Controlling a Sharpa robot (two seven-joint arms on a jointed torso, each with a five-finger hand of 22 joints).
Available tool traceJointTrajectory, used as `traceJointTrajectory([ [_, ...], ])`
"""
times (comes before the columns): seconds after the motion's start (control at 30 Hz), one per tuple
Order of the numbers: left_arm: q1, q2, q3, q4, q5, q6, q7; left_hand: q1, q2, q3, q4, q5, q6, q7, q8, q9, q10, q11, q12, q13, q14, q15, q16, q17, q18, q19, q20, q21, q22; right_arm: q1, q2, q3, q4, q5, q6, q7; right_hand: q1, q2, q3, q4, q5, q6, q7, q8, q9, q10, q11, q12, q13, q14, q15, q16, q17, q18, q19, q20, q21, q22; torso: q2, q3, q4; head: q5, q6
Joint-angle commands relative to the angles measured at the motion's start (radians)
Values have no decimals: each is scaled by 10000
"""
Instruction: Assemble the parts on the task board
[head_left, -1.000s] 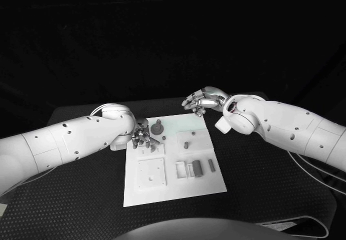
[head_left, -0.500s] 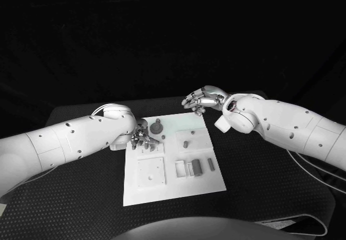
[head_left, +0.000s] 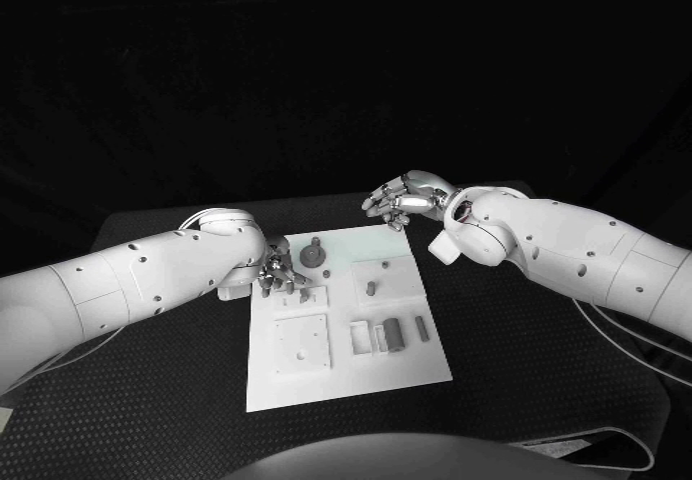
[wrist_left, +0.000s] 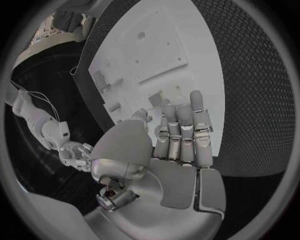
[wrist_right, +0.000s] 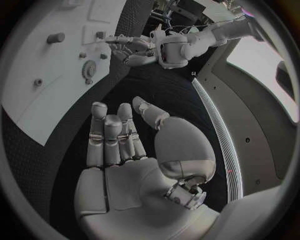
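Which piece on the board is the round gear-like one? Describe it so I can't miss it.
Start at the white task board mid-table. Go to its far left corner, beside the left robot hand. The gear-like part is a dark round disc with a raised stub, unlike the slim blocks nearer the robot.

Task board (head_left: 346, 370): white plate. Parts (head_left: 392, 333) on it: grey. Tabletop (head_left: 534, 340): black, with a fine woven dot pattern. Both arms: white with small dark dots. Left hand (head_left: 283, 275) and right hand (head_left: 407, 197): silver, fingers (wrist_left: 181, 125) silver-grey.
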Motion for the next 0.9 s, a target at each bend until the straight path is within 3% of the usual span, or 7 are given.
traceJointTrajectory([
  [0.03, 5, -65, 5, -42, 709, -494, 337, -94, -151, 84, 5, 316, -106, 24, 9, 100, -136, 35, -47, 28, -123, 5, -30, 13, -149, -112, 9, -5, -43, -4, -1, 2, 0, -35, 21, 62, -107, -15, -23, 24, 36, 26, 77, -60, -13, -46, 14, 45, -16, 28, -73, -50, -11, 144, 31, 2, -68, 124, -1, -3, 1, -12, 0],
  [0.5, 6, -374, 12, -49, 3444, -1729, 632, -180, -323, 877, -105, 1940, -1380, 542, -275, 722, -1509, 623, -453, -118, -1451, 662, -454, -86, -149, -1561, 601, -27, -499, -4, -26, 2, 6, -34, 8, 63, -110, -27, -24, 23, 37, 18, 79, -65, -16, -47, 15, 49, -17, 28, -72, -49, -12, 144, 30, 2, -67, 126, -3, 5, 1, -22, 17],
  [0.6, 6, -558, 17, -65, 4105, -2186, 741, 1008, -487, 2583, -69, 1084, -1617, 663, -293, 842, -1712, 700, -602, -303, -1671, 900, -617, -192, -149, -1841, 758, -16, -764, -4, -45, 1, 0, -31, 9, 60, -110, -29, -24, 23, 37, 17, 79, -66, -16, -47, 15, 50, -17, 28, -72, -49, -12, 144, 30, 2, -67, 126, -6, 13, -2, -7, 36],
  [0.67, 6, -672, 17, -30, 4302, -2383, 838, 1414, -1018, 4081, -639, 1487, -1821, 777, -343, 891, -1930, 829, -720, -409, -1894, 1078, -746, -251, -148, -2123, 962, -13, -984, -4, -48, 1, -6, -27, 8, 62, -110, -30, -24, 22, 37, 16, 79, -66, -16, -47, 15, 50, -17, 28, -72, -49, -12, 144, 30, 2, -67, 126, -5, 11, 3, -14, 37],
  [0.73, 6, -750, 15, 28, 4545, -2488, 973, 68, -1493, 4805, -558, 1275, -2025, 893, -342, 990, -2217, 962, -825, -510, -2194, 1318, -862, -298, -118, -2420, 1167, -11, -1153, -4, -51, 1, -9, -21, 8, 61, -109, -32, -24, 21, 36, 15, 79, -66, -16, -46, 15, 51, -17, 28, -72, -48, -12, 144, 30, 2, -67, 127, -6, 10, 12, -9, 29],
  [0.83, 3, -810, 13, 136, 4591, -2421, 1051, -3235, -1474, 5633, 25, 3120, -2269, 976, -67, 1035, -2461, 1080, -883, -602, -2463, 1503, -906, -307, -112, -2648, 1332, -15, -1282, -4, -46, 1, -9, -16, 19, 68, -108, -34, -23, 21, 37, 15, 79, -67, -17, -45, 15, 52, -17, 28, -72, -48, -12, 144, 30, 1, -67, 127, -3, 6, 12, 0, 45],
  [0.9, 2, -842, 11, 199, 4866, -2410, 1090, -5937, -1738, 7071, 58, 3235, -2322, 911, 149, 956, -2402, 1013, -816, -633, -2423, 1453, -854, -290, -85, -2611, 1174, 31, -1310, -4, -46, 1, -10, -15, 19, 65, -108, -36, -24, 20, 36, 14, 79, -67, -17, -45, 15, 53, -17, 28, -72, -48, -12, 144, 30, 1, -67, 127, 0, -1, 13, -2, 42],
])
